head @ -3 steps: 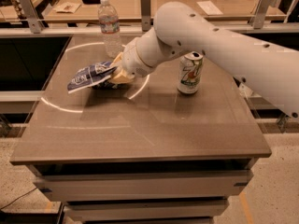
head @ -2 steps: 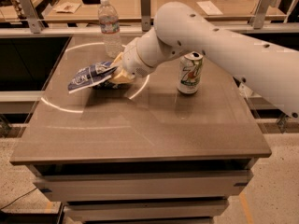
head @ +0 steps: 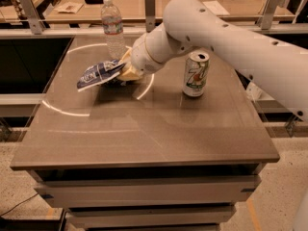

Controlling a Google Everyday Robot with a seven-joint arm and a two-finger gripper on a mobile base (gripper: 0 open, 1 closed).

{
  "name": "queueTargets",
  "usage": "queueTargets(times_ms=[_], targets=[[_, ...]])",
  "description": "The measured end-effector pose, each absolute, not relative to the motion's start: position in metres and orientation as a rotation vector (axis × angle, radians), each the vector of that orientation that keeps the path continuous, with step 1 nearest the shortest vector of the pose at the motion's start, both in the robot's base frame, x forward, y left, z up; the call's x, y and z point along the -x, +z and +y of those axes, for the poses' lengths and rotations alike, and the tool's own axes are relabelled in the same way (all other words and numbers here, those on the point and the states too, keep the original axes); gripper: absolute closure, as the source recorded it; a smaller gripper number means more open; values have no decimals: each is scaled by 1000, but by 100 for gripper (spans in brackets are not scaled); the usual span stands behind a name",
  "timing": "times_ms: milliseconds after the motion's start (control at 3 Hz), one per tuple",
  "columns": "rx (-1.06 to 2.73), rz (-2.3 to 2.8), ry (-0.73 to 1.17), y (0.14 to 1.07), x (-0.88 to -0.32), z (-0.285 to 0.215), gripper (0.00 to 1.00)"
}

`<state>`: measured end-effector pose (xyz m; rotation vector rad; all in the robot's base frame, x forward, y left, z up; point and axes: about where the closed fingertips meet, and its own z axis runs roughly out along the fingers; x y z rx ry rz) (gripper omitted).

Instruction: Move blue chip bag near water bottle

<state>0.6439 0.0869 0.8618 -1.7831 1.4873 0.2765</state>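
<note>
The blue chip bag is a crumpled dark-blue and white foil bag held a little above the brown table, left of centre. My gripper is shut on the bag's right end, with the white arm reaching in from the right. The water bottle is clear with a white cap and pale label and stands upright at the table's far edge, just behind and slightly right of the bag.
A green-and-white soda can stands upright right of my gripper. Behind the table runs a metal rail with posts, and a wooden bench with papers lies beyond. The table's edges drop to a speckled floor.
The arm and the held bag have moved a little to the right and back, toward the table's far edge.
</note>
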Motion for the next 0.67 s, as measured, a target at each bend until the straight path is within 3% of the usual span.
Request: queueTargets(times_ms=[667], targets=[[1772, 1533, 199, 876, -715, 37, 100]])
